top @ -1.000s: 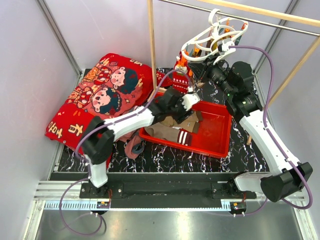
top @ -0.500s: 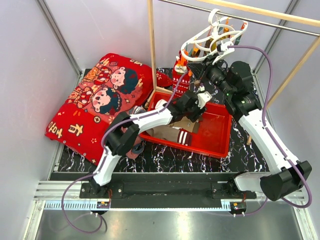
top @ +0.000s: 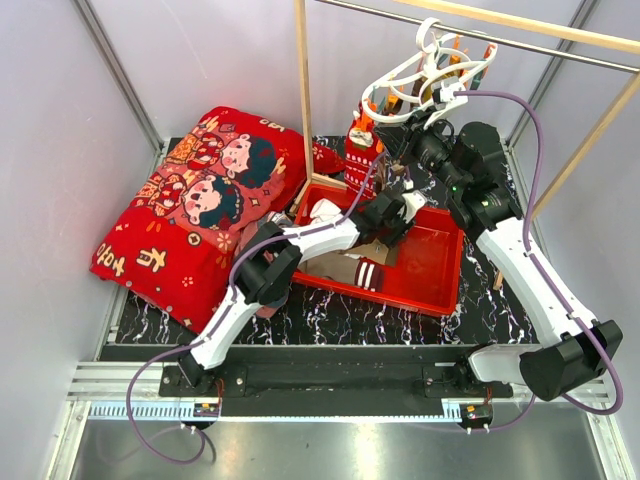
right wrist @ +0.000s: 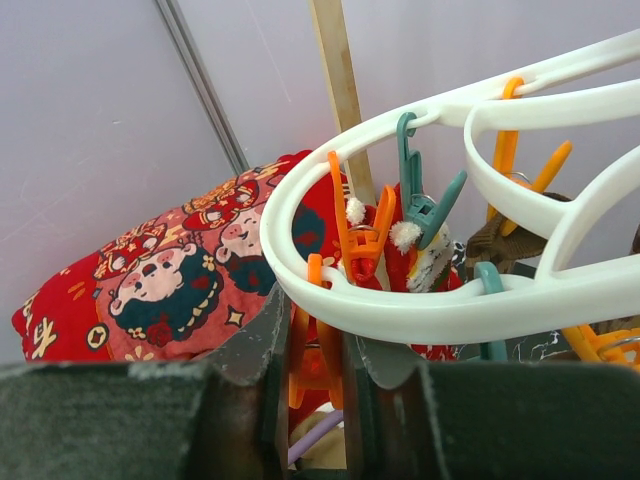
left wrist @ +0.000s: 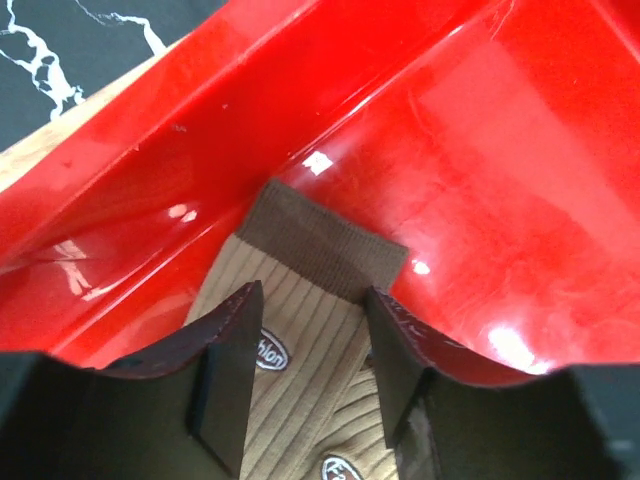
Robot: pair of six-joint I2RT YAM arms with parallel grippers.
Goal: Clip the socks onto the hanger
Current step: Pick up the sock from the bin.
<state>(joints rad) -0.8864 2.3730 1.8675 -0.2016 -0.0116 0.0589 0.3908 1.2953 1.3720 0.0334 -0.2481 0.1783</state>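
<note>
Red tray [left wrist: 480, 150] fills the left wrist view now. Over the last second the left arm has stretched down and a little to the right over the middle of the tray, and the left gripper [left wrist: 312, 310] sits over one tan ribbed sock [left wrist: 320, 235] lying flat on the tray floor by the wall. Its fingers are apart, one either side of the sock, and narrower than a moment ago, so I'd say it's about to pinch.

The right arm hasn't budged. The right gripper [right wrist: 315, 345] is clamped on an orange peg [right wrist: 303, 365] under the hanger [right wrist: 400, 310], which hangs from the rail above the tray's far edge.

Hard to tell:
- whether the left pads touch the sock yet; its lower part is cut off
- whether the peg's mouth is squeezed open, since the fingers cover most of it
- what the brown thing at the ring's far side is
</note>
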